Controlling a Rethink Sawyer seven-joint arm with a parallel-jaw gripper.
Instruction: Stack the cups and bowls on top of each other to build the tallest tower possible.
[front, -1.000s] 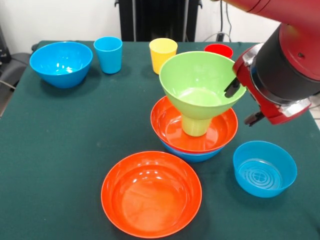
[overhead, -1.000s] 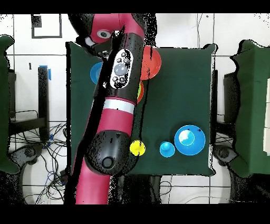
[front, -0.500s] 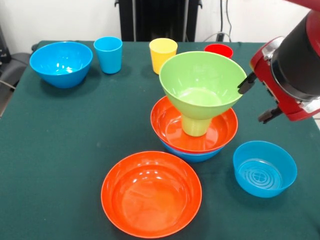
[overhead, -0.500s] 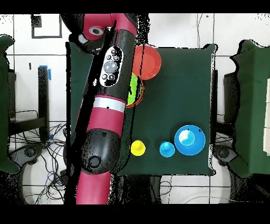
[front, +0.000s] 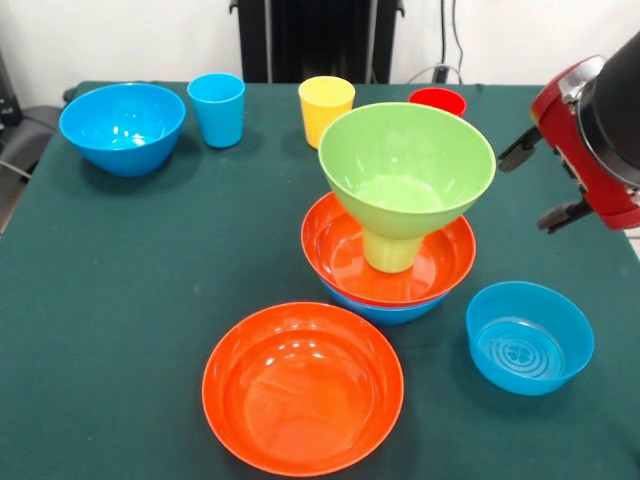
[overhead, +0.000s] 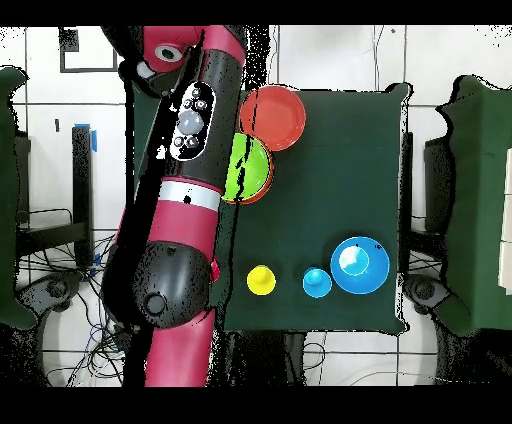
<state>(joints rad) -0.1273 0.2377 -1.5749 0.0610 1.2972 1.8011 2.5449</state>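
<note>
Jaws (front: 545, 183) spread (empty), right of green bowl (front: 407, 168) atop tower (front: 392, 240).

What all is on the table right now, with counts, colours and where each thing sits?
Tower: one; lime green plastic bowl on a yellow cup, in an orange bowl over a blue bowl; table centre.
Wide orange plastic bowl: one, front centre.
Small straight-sided blue bowl: one, front right.
Deep blue bowl: one, back left.
Plastic cups: blue, yellow, red; back row.
Green tablecloth: one.
Red and black arm: right edge; pincer open, empty.
</note>
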